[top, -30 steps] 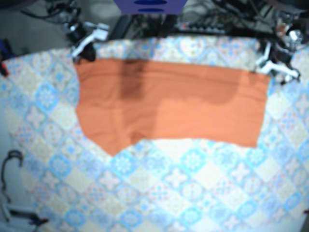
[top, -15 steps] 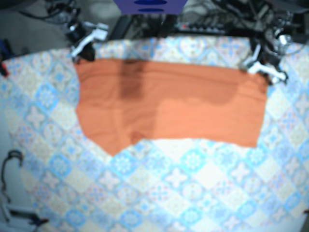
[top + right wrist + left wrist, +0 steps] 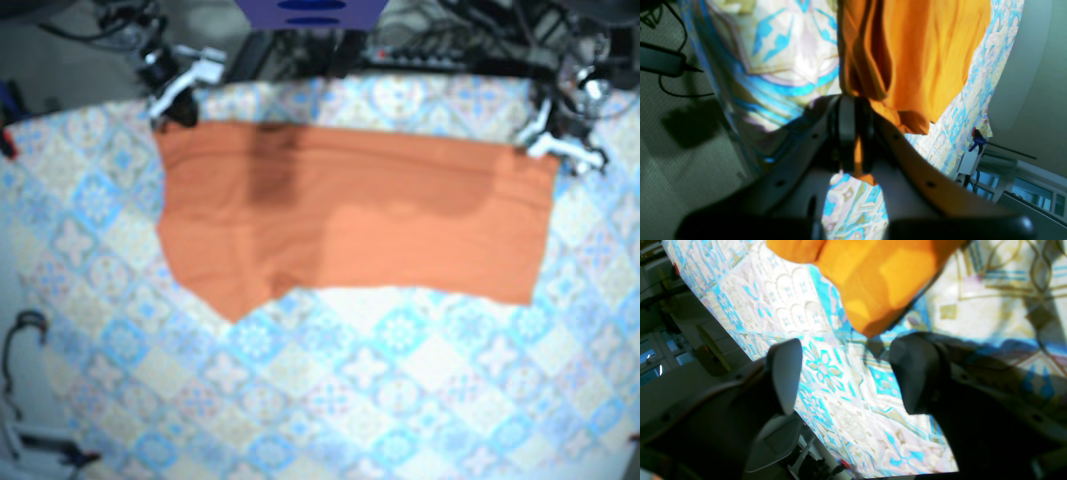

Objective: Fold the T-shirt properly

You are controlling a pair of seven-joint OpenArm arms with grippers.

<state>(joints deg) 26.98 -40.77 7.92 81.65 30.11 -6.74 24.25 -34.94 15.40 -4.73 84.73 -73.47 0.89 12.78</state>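
One corner held: right gripper [image 3: 855,110] clenched on T-shirt [image 3: 350,215]; left gripper [image 3: 846,373] released, just beside the other corner. Next, likely: left grabs it, then fold

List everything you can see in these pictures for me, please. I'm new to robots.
T-shirt: one, orange, lying flat across the far half of the table.
tablecloth: one, tile pattern in blue, white and beige, covering the table.
cables: several, dark, tangled behind the table's far edge.
panel: one, dark blue, top centre of the base view; too blurred to identify.
clamp: one, red and blue, at the table's edge in the right wrist view.
left gripper: one, dark with a pale pad, open, just short of a T-shirt corner.
right gripper: one, dark, shut on the T-shirt's edge at a far corner.
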